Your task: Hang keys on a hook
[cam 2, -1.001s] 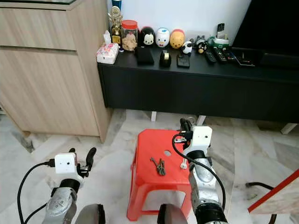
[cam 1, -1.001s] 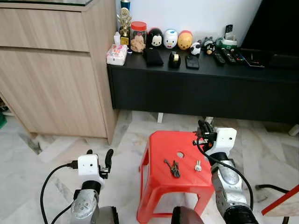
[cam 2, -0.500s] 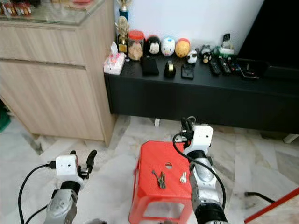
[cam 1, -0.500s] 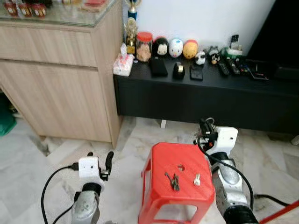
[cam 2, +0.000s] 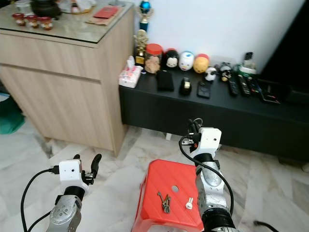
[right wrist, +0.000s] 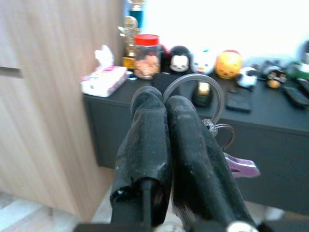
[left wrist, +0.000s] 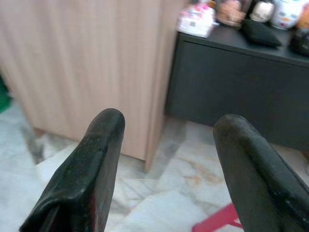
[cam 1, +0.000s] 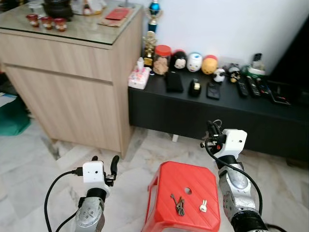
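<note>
My right gripper (cam 1: 211, 129) is raised above the far edge of a red plastic stool (cam 1: 176, 176), shut on a thin metal key ring (right wrist: 193, 75) with a purple tag (right wrist: 240, 166) hanging from it. On the stool's seat lie a dark bunch of keys (cam 1: 179, 205) and a pair of small silver keys (cam 1: 203, 207), both apart from the gripper. My left gripper (cam 1: 104, 161) is held low, left of the stool, open with nothing between its fingers (left wrist: 104, 145).
A light wooden cabinet (cam 1: 72, 92) with a glass top stands at the left. A low black console (cam 1: 217, 113) runs along the white wall, carrying a tissue pack (cam 1: 138, 77), a jar (cam 1: 162, 60), figurines and remotes. Marble floor (cam 1: 38, 159) surrounds the stool.
The camera has tilted up: the stool sits lower in the picture and the cabinet's top has come into view. Both grippers have moved up and keep their state.
</note>
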Robot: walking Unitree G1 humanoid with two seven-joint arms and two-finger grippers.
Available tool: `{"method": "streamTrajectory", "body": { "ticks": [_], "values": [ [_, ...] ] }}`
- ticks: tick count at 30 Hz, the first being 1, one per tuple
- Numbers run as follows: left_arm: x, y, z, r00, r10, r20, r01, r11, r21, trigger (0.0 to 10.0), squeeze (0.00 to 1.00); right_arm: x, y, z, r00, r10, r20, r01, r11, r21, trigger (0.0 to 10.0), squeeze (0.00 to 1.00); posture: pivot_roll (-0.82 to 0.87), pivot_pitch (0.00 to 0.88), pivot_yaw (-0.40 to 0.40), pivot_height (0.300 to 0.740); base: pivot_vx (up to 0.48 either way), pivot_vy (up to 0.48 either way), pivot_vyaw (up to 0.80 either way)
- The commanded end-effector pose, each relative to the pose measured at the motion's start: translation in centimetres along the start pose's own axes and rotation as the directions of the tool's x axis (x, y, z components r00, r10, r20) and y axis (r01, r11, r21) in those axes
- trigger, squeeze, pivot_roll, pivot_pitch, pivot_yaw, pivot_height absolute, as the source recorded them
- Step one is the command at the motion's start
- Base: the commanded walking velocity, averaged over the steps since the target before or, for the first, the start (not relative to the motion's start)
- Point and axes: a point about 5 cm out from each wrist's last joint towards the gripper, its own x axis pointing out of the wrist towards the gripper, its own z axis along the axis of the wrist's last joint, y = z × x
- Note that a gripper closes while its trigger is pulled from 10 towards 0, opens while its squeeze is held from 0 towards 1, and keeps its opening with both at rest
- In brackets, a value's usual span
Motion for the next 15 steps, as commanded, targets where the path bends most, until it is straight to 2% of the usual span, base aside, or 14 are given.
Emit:
{"method": "streamTrajectory", "body": {
  "ticks": [1,15],
  "values": [
    [-0.19,-0.3,-0.3,1.0,-0.012,-0.01,0.012,1.0,-0.01,10.0,0.0,0.1,-0.29,0.61,0.999,-0.01,0.031,0.01,1.0,-0.006,10.0,0.0,0.05,0.0,-0.124,0.74,0.0,0.0,0.0],
    [-0.04,-0.4,-0.1,1.0,-0.024,-0.004,0.024,1.0,-0.014,10.0,0.0,0.08,-0.38,0.45,1.0,-0.023,0.019,0.023,1.0,-0.008,10.0,0.0,0.05,0.0,-0.116,0.74,0.0,0.0,0.0]
  ]
}}
